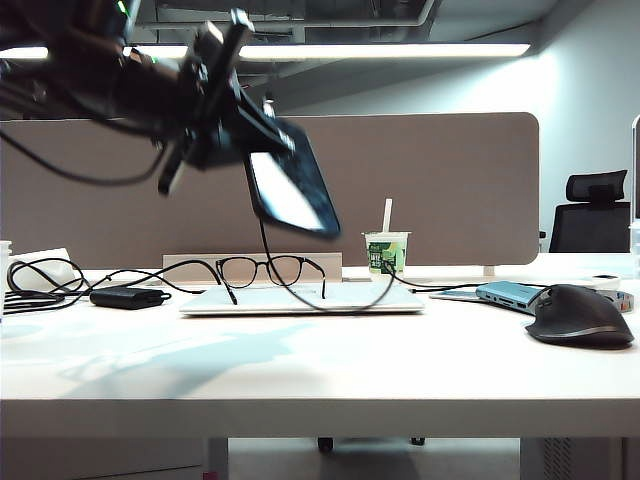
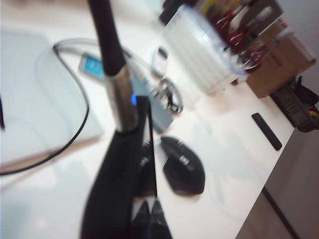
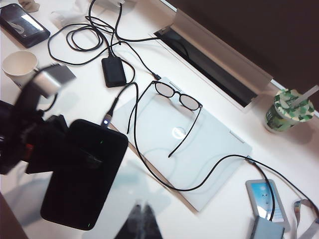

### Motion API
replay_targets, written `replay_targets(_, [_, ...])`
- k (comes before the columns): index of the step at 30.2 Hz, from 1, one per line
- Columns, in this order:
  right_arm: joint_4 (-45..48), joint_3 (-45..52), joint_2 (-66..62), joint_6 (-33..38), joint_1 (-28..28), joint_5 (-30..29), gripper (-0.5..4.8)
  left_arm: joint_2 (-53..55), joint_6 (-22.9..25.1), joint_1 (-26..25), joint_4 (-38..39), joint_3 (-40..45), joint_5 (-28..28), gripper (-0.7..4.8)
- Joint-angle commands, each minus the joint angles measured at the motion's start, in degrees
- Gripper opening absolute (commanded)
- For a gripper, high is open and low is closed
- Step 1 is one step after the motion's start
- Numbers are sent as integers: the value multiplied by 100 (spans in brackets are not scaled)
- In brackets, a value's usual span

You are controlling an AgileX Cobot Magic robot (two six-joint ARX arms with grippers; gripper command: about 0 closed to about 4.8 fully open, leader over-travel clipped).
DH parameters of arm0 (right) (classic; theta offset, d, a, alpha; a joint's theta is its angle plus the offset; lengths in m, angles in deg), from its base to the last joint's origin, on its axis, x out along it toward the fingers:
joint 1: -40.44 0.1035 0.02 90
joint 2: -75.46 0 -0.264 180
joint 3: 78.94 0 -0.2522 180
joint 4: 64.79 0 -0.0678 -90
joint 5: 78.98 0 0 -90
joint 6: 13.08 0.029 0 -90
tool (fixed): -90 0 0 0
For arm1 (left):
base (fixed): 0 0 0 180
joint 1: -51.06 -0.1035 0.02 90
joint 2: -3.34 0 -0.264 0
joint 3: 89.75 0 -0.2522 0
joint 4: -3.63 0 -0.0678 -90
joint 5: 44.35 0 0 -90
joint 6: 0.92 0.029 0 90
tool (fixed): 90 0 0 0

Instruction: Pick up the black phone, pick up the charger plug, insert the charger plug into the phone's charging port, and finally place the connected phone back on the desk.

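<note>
Black phone: exterior view showing it held high above desk by left gripper, long axis tilting, lower end pointing down toward right, thin cable hanging from upper end, behind phone, to closed laptop.

Left wrist view: phone seen edge-on, charger plug sitting in far short edge.

Right wrist view: right gripper closed, holding nothing, hovering above phone; plug at phone's far corner, glasses lying on laptop.
</note>
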Motion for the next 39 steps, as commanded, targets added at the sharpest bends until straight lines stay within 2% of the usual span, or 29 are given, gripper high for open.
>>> replay_targets(1, [-2, -9, 35, 109, 4, 4, -5, 310, -299, 0, -216, -44, 109, -7])
replay_targets(6, [-46, -9, 35, 111, 13, 2, -5, 835, -389, 0, -210, -44, 282, -6])
replay_targets(11, [-48, -9, 35, 114, 13, 0, -5, 1220, -448, 0, 52, -44, 599, -6])
replay_targets(17, [-83, 24, 33, 111, 13, -35, -5, 1416, -426, 0, 466, -44, 699, 4])
replay_targets(18, [-76, 39, 33, 111, 13, -37, -5, 1416, -422, 0, 481, -44, 704, 34])
replay_targets(19, [-74, 66, 33, 111, 13, -37, -5, 1423, -402, -2, 483, -44, 752, 111])
replay_targets(26, [-85, 74, 28, 111, 13, -35, -5, 1423, -284, -4, 570, -44, 955, 124])
replay_targets(28, [-87, 74, 28, 114, 13, -35, -5, 1419, -219, -9, 678, -44, 979, 278])
replay_targets(29, [-90, 74, 28, 114, 13, -35, -5, 1408, -181, -11, 756, -44, 981, 371])
replay_targets(30, [-90, 74, 28, 114, 13, -33, -5, 1384, -168, -13, 826, -44, 984, 395])
replay_targets(32, [-94, 74, 26, 177, 13, -24, -5, 1283, 11, -13, 997, -44, 1025, 403])
replay_targets(36, [-125, 74, 24, 243, 13, 37, -1, 680, 885, -13, 1602, -44, 1733, 403])
replay_targets(39, [-339, 92, 4, 264, 33, 527, -1, 44, 1589, -13, 2227, -44, 2367, 403])
